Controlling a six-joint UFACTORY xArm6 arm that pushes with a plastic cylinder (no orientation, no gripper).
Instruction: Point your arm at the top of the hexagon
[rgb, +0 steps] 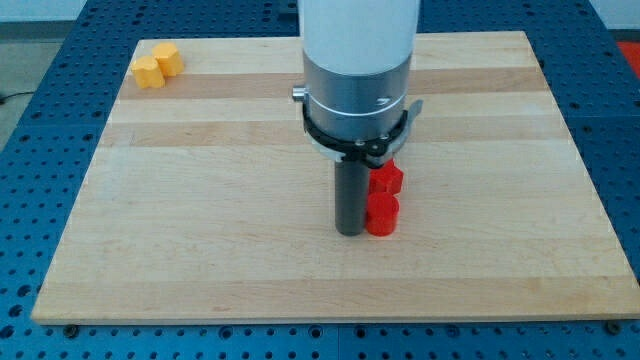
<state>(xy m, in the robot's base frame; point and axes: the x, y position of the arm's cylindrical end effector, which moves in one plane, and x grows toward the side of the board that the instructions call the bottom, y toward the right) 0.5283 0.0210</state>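
Tip position: my tip (350, 233) rests on the wooden board (200, 200), a little to the view's right of the board's middle and toward the view's bottom.
Tip state: a plain dark rod end with nothing to open or close; it holds nothing, and it stands just beside the lower red block, at that block's left side as the view has it. Whether the two actually touch cannot be told.
Arm: the white and grey arm body (358, 70) comes down from the view's top and hides the board behind it.
Lower red block (382, 215): it sits just to the view's right of the tip; its shape looks round, a smooth cylinder.
Upper red block (388, 179): it lies just above the lower one in the view, close against it, partly under the arm's black ring; its outline reads as a star.
Yellow blocks: a yellow block (147, 71) and a second yellow block (167, 58) sit touching at the board's top left corner, well apart from the tip.
Surround: blue perforated table (30, 150) shows around the board.
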